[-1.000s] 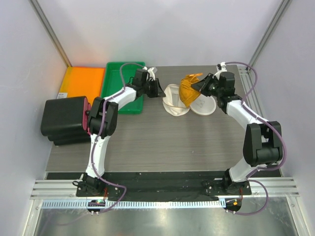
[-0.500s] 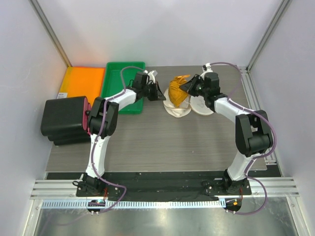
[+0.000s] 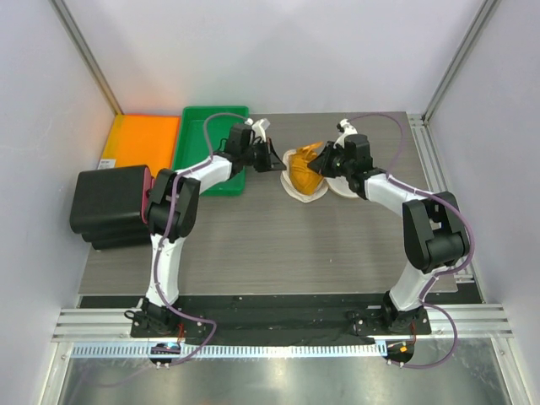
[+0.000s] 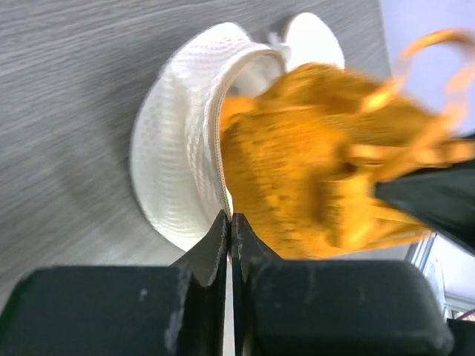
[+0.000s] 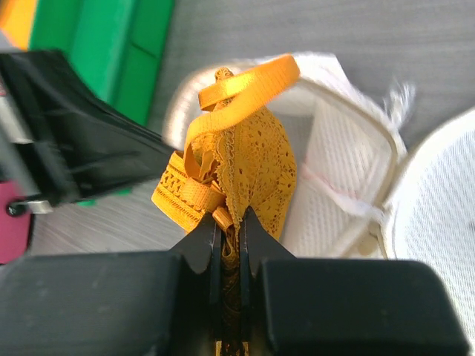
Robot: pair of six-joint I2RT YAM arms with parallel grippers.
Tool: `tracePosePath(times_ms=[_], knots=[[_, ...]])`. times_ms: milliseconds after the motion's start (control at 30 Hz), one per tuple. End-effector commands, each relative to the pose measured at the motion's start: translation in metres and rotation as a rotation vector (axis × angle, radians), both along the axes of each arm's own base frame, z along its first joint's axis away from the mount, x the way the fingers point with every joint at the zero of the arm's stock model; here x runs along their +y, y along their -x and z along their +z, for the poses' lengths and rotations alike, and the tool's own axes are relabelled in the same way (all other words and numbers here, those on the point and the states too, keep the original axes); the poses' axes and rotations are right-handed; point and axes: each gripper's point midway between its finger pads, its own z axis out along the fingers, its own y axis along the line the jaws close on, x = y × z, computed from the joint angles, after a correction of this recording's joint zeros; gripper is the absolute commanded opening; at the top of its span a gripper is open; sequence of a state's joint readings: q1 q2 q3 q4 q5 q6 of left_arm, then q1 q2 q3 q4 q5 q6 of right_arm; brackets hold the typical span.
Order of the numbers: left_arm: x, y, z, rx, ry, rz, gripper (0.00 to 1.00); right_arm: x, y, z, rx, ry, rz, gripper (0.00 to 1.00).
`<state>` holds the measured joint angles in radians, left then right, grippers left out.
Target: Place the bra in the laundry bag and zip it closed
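While keeping it open, left gripper point(image 4: 228, 221): pinching laundry bag point(image 4: 169, 156) rim.
Right gripper point(image 5: 230, 219): squeezing bra point(image 5: 251, 169) over the mouth.

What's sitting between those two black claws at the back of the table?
In the top view, the orange bra, pinched by the right gripper, sits at the open laundry bag, whose rim the left gripper pinches.

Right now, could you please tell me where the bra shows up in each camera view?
Top external: upper centre, bra overlapping the laundry bag.
Left wrist: bra right of centre, blurred.
Right wrist: bra at centre, held in the right gripper.
Shared landmark: the laundry bag's white mesh, beside the bra everywhere.
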<state>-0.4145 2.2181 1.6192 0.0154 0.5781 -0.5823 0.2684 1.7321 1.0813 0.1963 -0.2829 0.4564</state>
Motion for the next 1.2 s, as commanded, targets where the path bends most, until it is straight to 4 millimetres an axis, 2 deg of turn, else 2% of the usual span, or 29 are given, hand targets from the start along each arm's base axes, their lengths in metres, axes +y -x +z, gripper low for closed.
tracePosePath(times_ms=[0,133,200,300,333,400,433,533,567,600,733,833,900,933,967,1033,1167], knots=[[-0.012,0.002,0.071,-0.192,0.094,-0.017,0.00,0.002,0.012,0.016,-0.045,-0.001,0.040,0.01],[-0.026,0.007,0.072,-0.201,0.089,-0.055,0.00,0.009,0.016,0.020,-0.044,-0.017,0.093,0.01],[-0.033,0.011,0.071,-0.202,0.092,-0.076,0.00,0.010,0.016,0.008,-0.007,0.001,0.110,0.01],[-0.042,0.020,0.080,-0.217,0.105,-0.109,0.00,0.012,0.007,0.005,-0.003,-0.031,0.103,0.01],[-0.045,0.023,0.079,-0.218,0.102,-0.114,0.00,0.017,0.004,-0.006,0.014,-0.047,0.112,0.01],[-0.046,0.028,0.081,-0.226,0.100,-0.121,0.00,0.020,-0.008,-0.007,-0.003,-0.081,0.094,0.01],[-0.045,0.032,0.079,-0.219,0.099,-0.125,0.00,0.020,-0.015,-0.019,0.009,-0.085,0.073,0.01],[-0.044,0.039,0.081,-0.222,0.112,-0.140,0.00,0.024,-0.036,-0.012,-0.043,-0.135,0.046,0.01],[-0.043,0.041,0.079,-0.214,0.109,-0.149,0.00,0.023,-0.040,-0.025,-0.021,-0.134,0.042,0.01],[-0.043,0.043,0.078,-0.213,0.105,-0.154,0.00,0.023,-0.045,-0.025,-0.020,-0.138,0.039,0.01],[-0.042,0.044,0.077,-0.211,0.099,-0.151,0.00,0.020,-0.055,-0.010,-0.048,-0.253,0.050,0.01],[-0.043,0.046,0.075,-0.192,0.102,-0.156,0.00,0.007,-0.057,-0.004,-0.075,-0.317,0.026,0.01],[-0.044,0.047,0.080,-0.196,0.127,-0.161,0.00,0.005,-0.057,-0.004,-0.034,-0.428,0.025,0.01],[-0.046,0.047,0.083,-0.192,0.144,-0.164,0.00,0.008,-0.056,0.011,-0.093,-0.482,0.051,0.01],[-0.048,0.049,0.085,-0.189,0.158,-0.176,0.00,0.010,-0.054,0.017,-0.068,-0.568,0.042,0.01],[-0.050,0.051,0.089,-0.196,0.181,-0.183,0.00,0.016,-0.053,0.020,-0.082,-0.621,0.057,0.01],[-0.059,0.060,0.100,-0.183,0.256,-0.211,0.00,0.029,-0.061,0.003,-0.043,-0.615,0.043,0.01]])
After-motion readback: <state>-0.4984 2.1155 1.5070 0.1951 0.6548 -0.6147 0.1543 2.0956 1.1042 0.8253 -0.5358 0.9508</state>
